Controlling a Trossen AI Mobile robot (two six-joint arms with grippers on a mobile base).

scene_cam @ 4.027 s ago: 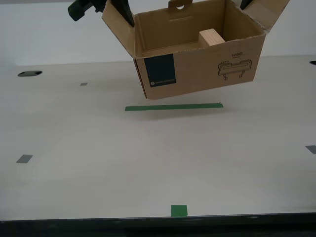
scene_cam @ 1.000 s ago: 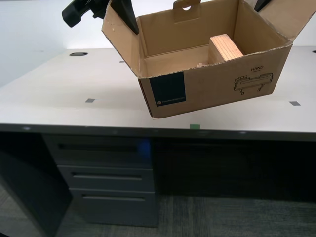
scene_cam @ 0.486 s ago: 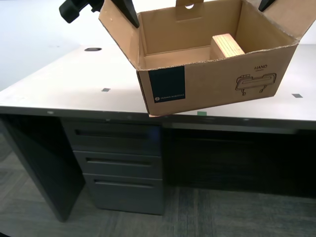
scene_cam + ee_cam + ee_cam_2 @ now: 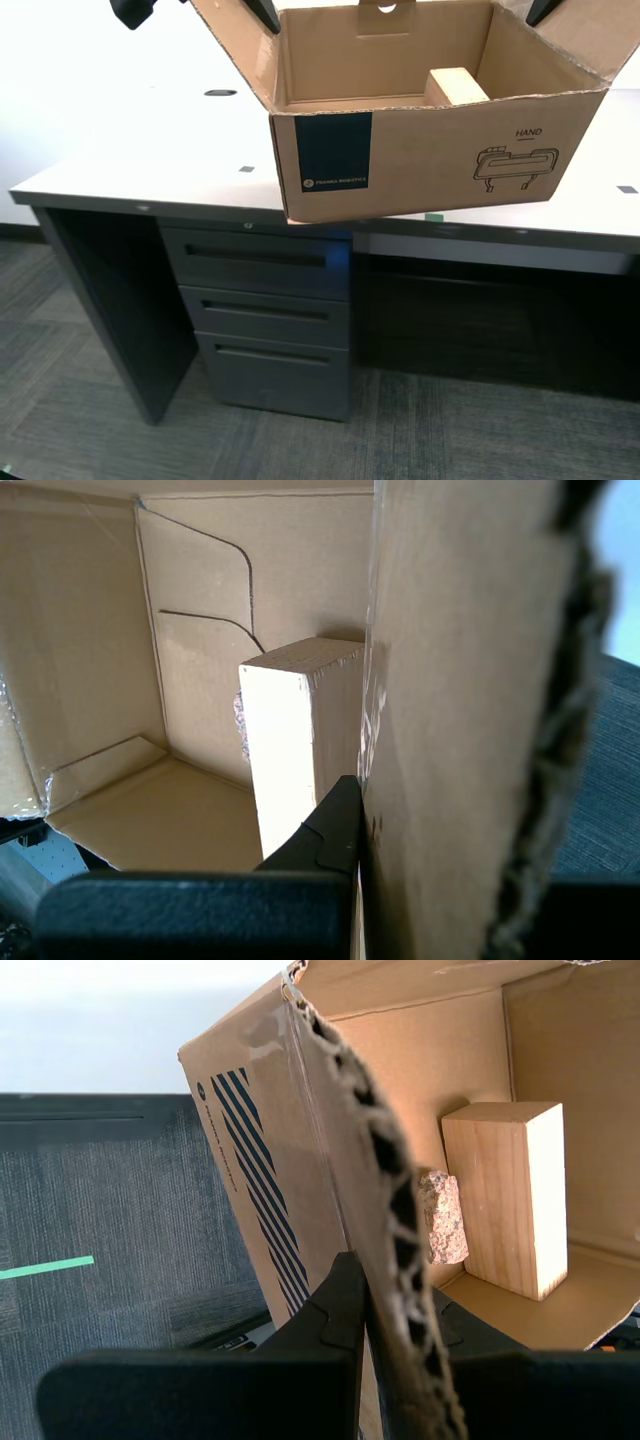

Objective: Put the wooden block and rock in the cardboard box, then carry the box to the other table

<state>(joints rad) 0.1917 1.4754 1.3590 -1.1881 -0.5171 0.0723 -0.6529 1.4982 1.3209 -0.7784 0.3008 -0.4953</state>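
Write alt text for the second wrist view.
My second gripper clamps a flap of the open cardboard box, held above dark carpet. Inside, the rock sits against the wooden block lying on its side.

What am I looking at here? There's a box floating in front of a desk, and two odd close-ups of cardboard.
These are three cameras on one wheeled robot with two arms. The wide picture comes from a camera on the robot's body. It shows a cardboard box held up in the air in front of a pale desk with dark drawers. Nothing is under the box; the arms carry it.

The two close-ups come from small cameras mounted on each arm's gripper, looking along the black fingers. My first gripper pinches one cardboard flap, and my second gripper pinches another, so each is shut on the box.

Inside the box you can see a wooden block lying on its side, and a small rock right beside it. The desk top carries only a few small tape marks.
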